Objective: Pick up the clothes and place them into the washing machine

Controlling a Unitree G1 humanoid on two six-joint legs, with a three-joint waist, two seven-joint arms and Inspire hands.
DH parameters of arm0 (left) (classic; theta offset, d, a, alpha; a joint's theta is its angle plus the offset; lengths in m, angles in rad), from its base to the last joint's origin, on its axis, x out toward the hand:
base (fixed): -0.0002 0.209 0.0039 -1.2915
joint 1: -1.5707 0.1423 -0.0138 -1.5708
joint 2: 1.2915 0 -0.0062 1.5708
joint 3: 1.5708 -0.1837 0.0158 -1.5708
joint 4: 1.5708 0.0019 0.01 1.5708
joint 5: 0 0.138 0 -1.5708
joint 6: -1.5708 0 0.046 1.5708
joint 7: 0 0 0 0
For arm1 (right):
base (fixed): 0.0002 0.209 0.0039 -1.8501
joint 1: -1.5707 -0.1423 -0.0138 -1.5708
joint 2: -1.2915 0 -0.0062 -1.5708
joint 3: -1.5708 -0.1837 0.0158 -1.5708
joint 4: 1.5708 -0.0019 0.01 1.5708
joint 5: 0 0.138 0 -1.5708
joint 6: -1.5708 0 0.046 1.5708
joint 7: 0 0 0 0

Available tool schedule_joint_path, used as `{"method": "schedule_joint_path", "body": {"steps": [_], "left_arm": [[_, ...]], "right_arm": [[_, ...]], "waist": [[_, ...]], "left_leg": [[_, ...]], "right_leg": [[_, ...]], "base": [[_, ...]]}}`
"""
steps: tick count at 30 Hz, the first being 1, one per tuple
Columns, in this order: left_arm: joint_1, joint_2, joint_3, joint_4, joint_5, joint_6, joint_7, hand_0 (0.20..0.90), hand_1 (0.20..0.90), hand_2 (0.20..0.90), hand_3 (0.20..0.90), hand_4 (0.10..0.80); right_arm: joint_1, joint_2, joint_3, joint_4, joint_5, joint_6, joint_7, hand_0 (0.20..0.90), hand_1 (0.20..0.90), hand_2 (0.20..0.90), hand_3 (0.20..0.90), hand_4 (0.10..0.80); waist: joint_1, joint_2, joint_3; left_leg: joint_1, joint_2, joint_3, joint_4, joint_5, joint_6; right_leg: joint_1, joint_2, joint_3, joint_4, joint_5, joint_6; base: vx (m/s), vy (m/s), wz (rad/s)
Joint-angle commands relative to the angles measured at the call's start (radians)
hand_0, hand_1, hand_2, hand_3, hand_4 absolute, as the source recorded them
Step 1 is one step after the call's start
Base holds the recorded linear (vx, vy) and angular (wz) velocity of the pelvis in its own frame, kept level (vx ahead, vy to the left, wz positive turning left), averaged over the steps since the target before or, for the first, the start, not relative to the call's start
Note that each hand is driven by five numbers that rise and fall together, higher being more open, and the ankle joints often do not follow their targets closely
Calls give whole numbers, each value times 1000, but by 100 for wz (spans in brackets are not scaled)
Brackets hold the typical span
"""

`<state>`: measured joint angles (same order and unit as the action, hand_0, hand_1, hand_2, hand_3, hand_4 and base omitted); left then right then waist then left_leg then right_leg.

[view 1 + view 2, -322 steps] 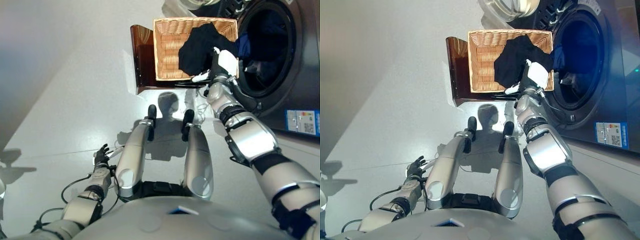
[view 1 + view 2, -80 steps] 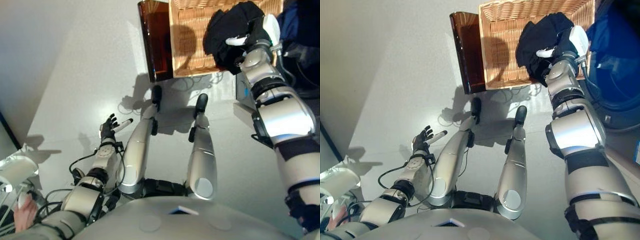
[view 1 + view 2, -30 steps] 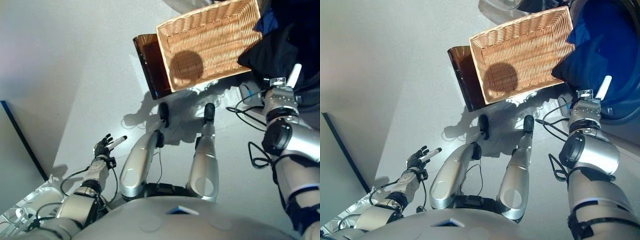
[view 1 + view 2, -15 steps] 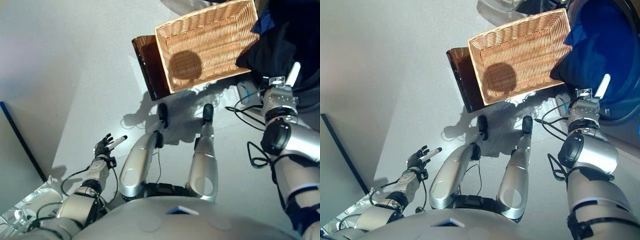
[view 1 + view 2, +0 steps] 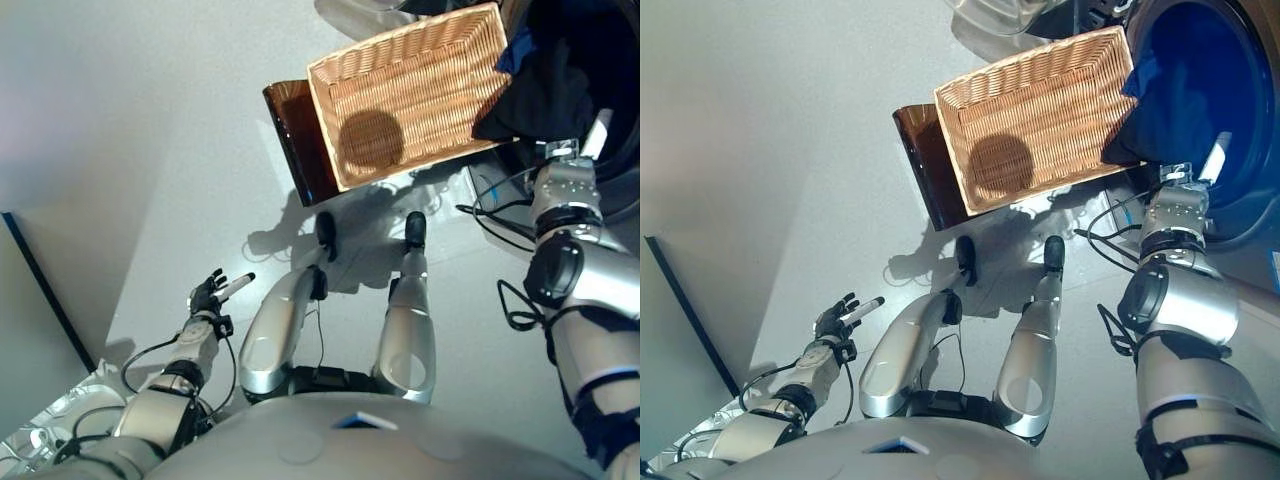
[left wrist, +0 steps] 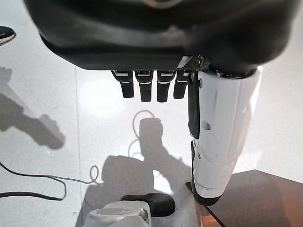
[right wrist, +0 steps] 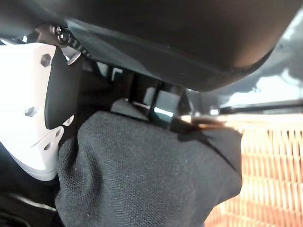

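Observation:
A black garment (image 5: 540, 90) hangs from my right hand (image 5: 597, 135) at the mouth of the washing machine drum (image 5: 1205, 70), over the wicker basket's near right corner. In the right wrist view the fingers and the white-covered thumb (image 7: 26, 111) curl round the black cloth (image 7: 151, 179). Something blue (image 5: 1147, 72) lies at the drum's edge. The wicker basket (image 5: 410, 95) has no clothes in it. My left hand (image 5: 210, 293) hangs low at the left, open with nothing in it; its fingers (image 6: 149, 87) are straight.
The basket rests on a dark brown stand (image 5: 297, 140) beside the washing machine. Grey floor (image 5: 150, 150) spreads to the left. A dark edge (image 5: 40, 290) runs along the lower left.
My right hand has carried the black garment a little further up towards the drum opening. The left hand has stayed where it was.

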<state>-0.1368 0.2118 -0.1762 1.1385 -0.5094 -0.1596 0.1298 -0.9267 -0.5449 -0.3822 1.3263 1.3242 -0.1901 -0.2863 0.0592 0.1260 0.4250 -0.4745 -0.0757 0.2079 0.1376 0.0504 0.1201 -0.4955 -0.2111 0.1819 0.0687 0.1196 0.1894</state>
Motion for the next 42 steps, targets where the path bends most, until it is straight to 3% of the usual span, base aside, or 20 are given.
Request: {"method": "schedule_joint_path", "body": {"steps": [1, 12, 13, 14, 15, 18, 20, 27, 37, 42], "left_arm": [[80, 34, 16, 67, -23, -5, 12, 900, 900, 900, 900, 800], [104, 35, 31, 33, 12, 4, -8, 900, 900, 900, 900, 800], [53, -9, 7, 50, 16, 6, 26, 900, 900, 900, 900, 800], [31, -5, 31, 128, 39, 28, 55, 900, 900, 900, 900, 800], [32, -3, 33, 131, 40, 26, 54, 900, 900, 900, 900, 800], [25, 12, 82, 191, 51, 31, 83, 900, 900, 900, 900, 800], [38, 5, 99, 167, 30, 13, 102, 900, 900, 900, 900, 800], [88, 0, 87, 129, 37, 14, 70, 900, 900, 900, 900, 800], [93, -9, 120, 148, 83, 32, 57, 900, 900, 900, 900, 800], [108, -16, 110, 135, 128, 39, 34, 900, 900, 900, 900, 800]], "right_arm": [[64, -189, 99, -146, -106, -113, 52, 200, 200, 200, 200, 300], [148, -87, 108, -54, -152, -62, 85, 200, 200, 200, 200, 300], [152, -38, 142, -73, -190, -47, 91, 200, 200, 200, 200, 300], [215, 14, 186, -117, -252, -49, 93, 200, 200, 200, 200, 300], [221, 22, 185, -127, -256, -50, 86, 200, 200, 200, 200, 300], [326, 149, 276, -263, -387, -30, 97, 200, 200, 200, 200, 300], [348, 159, 305, -295, -431, -13, 93, 200, 200, 200, 200, 300], [359, 129, 345, -250, -523, 25, 115, 200, 200, 200, 200, 300], [537, 229, 362, -205, -633, 49, 149, 200, 200, 200, 200, 300], [574, 237, 386, -207, -695, 67, 167, 200, 200, 200, 200, 300]], "waist": [[-32, 8, -94], [-19, -25, -120], [-25, -45, -122], [-33, -84, -134], [-35, -88, -135], [-45, -147, -152], [-43, -158, -155], [-28, -155, -149], [-34, -201, -216], [-38, -203, -244]], "left_leg": [[-18, 103, -93, 49, 5, -157], [91, 120, -118, 42, -5, -159], [108, 126, -119, 36, -6, -160], [122, 137, -116, 32, -3, -162], [124, 136, -115, 30, -2, -162], [139, 147, -118, 21, 2, -167], [139, 146, -120, 15, 6, -168], [139, 142, -137, -3, 24, -167], [241, 162, -144, -43, 21, -168], [276, 171, -146, -56, 15, -166]], "right_leg": [[48, 35, -27, 113, -78, -64], [164, 35, -60, 102, -103, -64], [178, 39, -62, 98, -108, -65], [189, 45, -69, 93, -105, -67], [192, 44, -69, 91, -105, -67], [208, 53, -79, 84, -104, -70], [209, 52, -85, 78, -97, -68], [219, 51, -107, 77, -96, -67], [313, 65, -131, 62, -112, -64], [340, 71, -137, 60, -119, -62]], "base": [[0, 0, 0], [26, -23, -1], [46, -104, -1], [46, -103, -2], [42, -137, -3], [18, -100, -9], [-10, -39, -12], [-25, 8, 12], [50, -15, 1], [30, -14, -1]]}}
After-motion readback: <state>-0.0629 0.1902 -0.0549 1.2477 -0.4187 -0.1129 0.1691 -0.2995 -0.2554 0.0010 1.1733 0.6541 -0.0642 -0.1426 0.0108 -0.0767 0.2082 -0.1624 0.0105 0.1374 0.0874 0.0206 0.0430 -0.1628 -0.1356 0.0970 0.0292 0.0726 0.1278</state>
